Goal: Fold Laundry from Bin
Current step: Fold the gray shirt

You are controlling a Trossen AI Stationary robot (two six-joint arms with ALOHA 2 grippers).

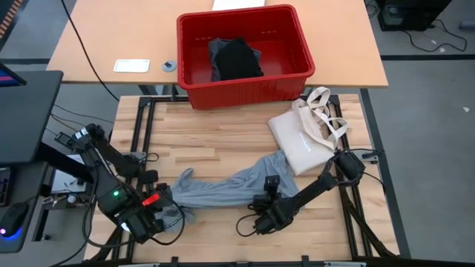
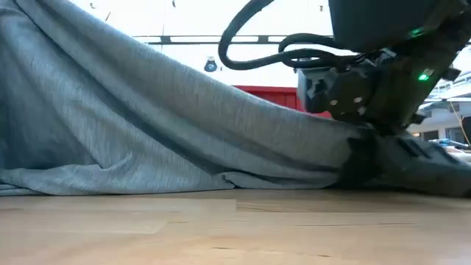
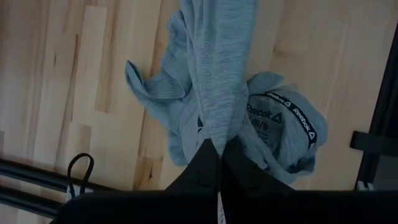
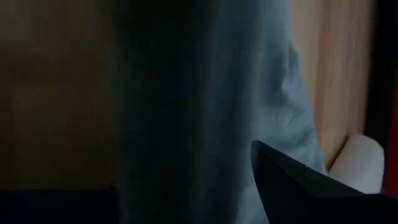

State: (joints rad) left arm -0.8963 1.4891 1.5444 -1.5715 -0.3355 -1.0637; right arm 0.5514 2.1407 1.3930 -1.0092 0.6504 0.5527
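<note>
The light grey T-shirt lies stretched across the near middle of the wooden table. Its left end is lifted by my left gripper, which is shut on it. In the low view the cloth slopes up toward the left. My right gripper is low at the shirt's middle-right part, with grey cloth filling its wrist view. The red bin stands at the far edge with a black garment lying inside. My left gripper pinches a gathered bunch of the grey shirt between its two fingers, close to the collar with its printed band. The fingers come from above, pointing down. The collar part hangs slack below them, and a band of cloth runs off toward the right arm.
A cream tote bag with loop handles lies on the table's right side, just beyond the shirt's right end. Bare wood shows along the near edge and on the far left of the table. A black cable loop lies near the right arm.
</note>
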